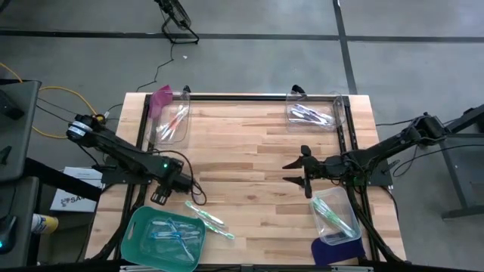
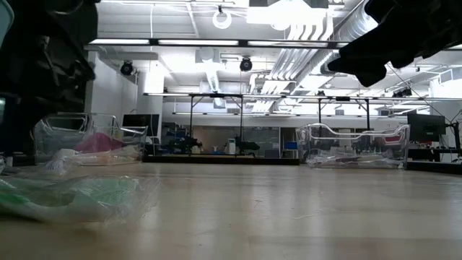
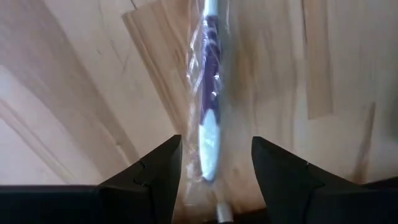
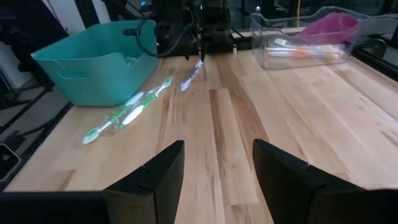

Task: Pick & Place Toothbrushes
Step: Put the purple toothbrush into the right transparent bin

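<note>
A purple-and-white toothbrush (image 3: pixel 209 106) in a clear wrapper lies on the wooden table. My left gripper (image 3: pixel 216 165) is open and points down over its near end, one finger on either side without touching it. The right wrist view shows the same toothbrush (image 4: pixel 190 76) below the left gripper (image 4: pixel 198 51). Two green toothbrushes (image 1: pixel 212 218) lie flat on the table beside the teal bin (image 1: pixel 134 240). My right gripper (image 1: pixel 292 171) hovers open above the middle-right of the table, holding nothing.
The teal bin at the near-left corner holds teal-blue toothbrushes (image 1: pixel 170 231). A clear tray far left (image 1: pixel 172 121) has pink/orange ones, with a pink lid (image 1: pixel 160 98) beside it. A clear tray far right (image 1: pixel 310 115) has purple ones. A near-right tray (image 1: pixel 336 215) has green ones.
</note>
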You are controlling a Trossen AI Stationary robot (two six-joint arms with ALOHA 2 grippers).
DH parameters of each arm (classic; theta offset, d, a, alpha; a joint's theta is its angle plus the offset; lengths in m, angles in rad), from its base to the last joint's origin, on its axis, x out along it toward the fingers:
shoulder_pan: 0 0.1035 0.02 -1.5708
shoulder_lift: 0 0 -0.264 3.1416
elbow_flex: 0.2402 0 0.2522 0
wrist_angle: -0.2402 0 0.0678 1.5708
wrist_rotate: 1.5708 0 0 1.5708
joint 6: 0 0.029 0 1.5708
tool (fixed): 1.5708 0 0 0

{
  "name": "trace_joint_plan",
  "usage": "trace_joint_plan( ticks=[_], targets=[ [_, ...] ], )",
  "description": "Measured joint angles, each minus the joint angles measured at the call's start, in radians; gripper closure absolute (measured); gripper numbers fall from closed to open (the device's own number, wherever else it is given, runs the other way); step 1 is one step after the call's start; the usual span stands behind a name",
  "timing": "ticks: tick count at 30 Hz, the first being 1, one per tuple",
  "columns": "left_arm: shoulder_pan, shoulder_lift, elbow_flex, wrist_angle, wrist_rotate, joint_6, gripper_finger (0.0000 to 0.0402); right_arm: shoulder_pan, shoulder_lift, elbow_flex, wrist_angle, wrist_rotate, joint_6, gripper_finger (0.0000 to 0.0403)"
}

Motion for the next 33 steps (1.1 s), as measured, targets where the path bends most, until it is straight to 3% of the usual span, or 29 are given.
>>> trace_joint_plan(
  ticks=[15, 19, 27, 33],
  targets=[
    [-0.023, 0.124, -0.05, 0.071, -0.049, -0.027, 0.0217, 0.0, 0.0, 0.0, 0.009, 0.004, -0.001, 0.022],
    [-0.023, 0.125, -0.05, 0.072, -0.052, -0.031, 0.0254, 0.0, 0.0, 0.0, 0.009, 0.005, 0.0, 0.022],
    [-0.023, 0.126, -0.044, 0.07, -0.061, -0.035, 0.0381, 0.0, 0.0, 0.0, 0.008, 0.008, 0.005, 0.022],
    [-0.023, 0.128, -0.025, 0.068, -0.078, -0.034, 0.0379, 0.0, 0.0, 0.0, 0.009, 0.008, 0.005, 0.022]
  ],
)
